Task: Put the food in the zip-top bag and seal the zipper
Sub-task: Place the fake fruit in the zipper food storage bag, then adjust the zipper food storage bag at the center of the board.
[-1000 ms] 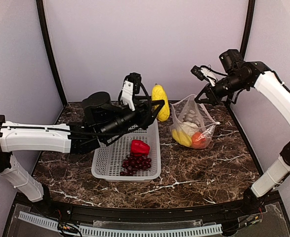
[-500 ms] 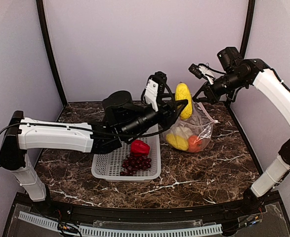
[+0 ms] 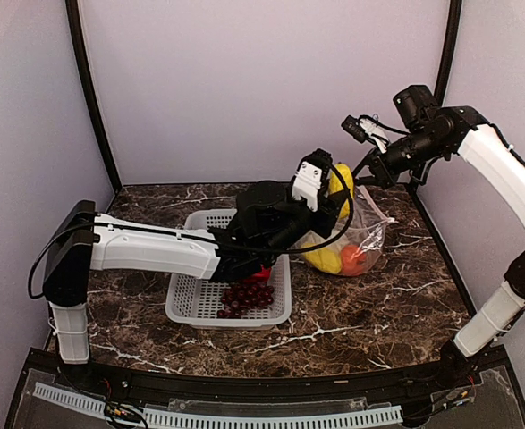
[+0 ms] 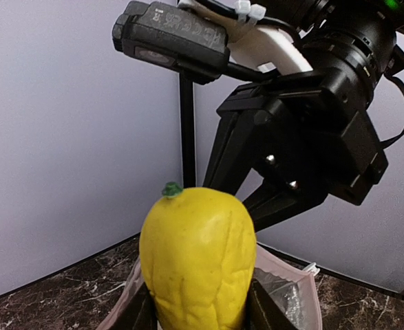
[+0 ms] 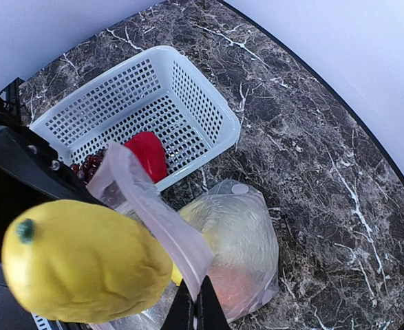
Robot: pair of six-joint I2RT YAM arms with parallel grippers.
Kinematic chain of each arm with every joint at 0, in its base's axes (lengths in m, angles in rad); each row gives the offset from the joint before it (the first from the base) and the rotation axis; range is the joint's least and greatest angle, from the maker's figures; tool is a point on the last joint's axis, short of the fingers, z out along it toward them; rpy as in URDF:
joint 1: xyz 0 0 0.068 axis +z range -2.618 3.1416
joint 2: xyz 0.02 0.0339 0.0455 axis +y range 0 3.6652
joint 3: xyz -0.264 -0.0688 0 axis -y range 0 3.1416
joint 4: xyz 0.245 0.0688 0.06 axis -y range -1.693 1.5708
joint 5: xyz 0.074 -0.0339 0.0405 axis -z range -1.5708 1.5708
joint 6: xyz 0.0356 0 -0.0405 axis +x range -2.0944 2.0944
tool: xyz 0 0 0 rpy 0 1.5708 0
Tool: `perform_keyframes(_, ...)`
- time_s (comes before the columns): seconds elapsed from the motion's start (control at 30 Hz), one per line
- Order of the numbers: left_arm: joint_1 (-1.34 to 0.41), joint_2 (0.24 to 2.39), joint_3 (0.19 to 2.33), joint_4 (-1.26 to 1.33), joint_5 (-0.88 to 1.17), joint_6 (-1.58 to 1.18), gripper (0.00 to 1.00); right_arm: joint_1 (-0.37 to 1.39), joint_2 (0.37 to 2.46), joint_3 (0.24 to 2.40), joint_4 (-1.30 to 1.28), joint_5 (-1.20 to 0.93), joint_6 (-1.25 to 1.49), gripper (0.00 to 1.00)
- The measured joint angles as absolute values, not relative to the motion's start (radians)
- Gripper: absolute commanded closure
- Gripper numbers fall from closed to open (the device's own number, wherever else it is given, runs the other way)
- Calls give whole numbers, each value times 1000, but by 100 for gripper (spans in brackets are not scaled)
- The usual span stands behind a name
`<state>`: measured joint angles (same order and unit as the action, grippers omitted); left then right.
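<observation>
My left gripper is shut on a yellow ribbed fruit, holding it upright at the open mouth of the clear zip-top bag. In the right wrist view the fruit sits against the bag's whitish-pink zipper strip. My right gripper is shut on that strip and holds the mouth up. Inside the bag lie a yellow piece, an orange tomato and a pale piece. A red pepper and a dark grape bunch lie in the basket.
The grey-white perforated basket stands left of the bag on the dark marble table; it also shows in the right wrist view. Purple walls and black frame posts enclose the back and sides.
My left arm has carried the yellow fruit rightward from above the basket to the bag's mouth. My right gripper has kept holding the bag's edge up.
</observation>
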<state>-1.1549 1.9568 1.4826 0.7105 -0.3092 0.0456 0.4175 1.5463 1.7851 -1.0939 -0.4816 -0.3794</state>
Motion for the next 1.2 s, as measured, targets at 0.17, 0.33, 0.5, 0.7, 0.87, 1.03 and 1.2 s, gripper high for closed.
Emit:
perform_keyframes(0.17, -1155, 2042, 1549, 717, -381, 76, 38, 418, 1546, 1785, -1093, -480, -378, 100)
perform_keyframes(0.33, -1155, 2067, 1575, 706, -413, 76, 30, 418, 1546, 1785, -1093, -478, -371, 100)
perform_keyframes(0.5, -1155, 2061, 1567, 711, -416, 66, 29, 418, 1546, 1785, -1093, -477, -364, 100)
perform_keyframes(0.7, -1166, 1953, 1451, 727, -399, 52, 30, 418, 1547, 1785, -1092, -475, -361, 100)
perform_keyframes(0.87, -1183, 1768, 1304, 749, -389, 23, 30, 418, 1547, 1784, -1091, -474, -361, 100)
perform_keyframes(1.03, -1191, 1576, 1137, 757, -434, -26, 30, 418, 1548, 1782, -1082, -471, -362, 100)
perform_keyframes(1.2, -1191, 1446, 953, 713, -545, -62, 29, 418, 1547, 1750, -1058, -474, -361, 100)
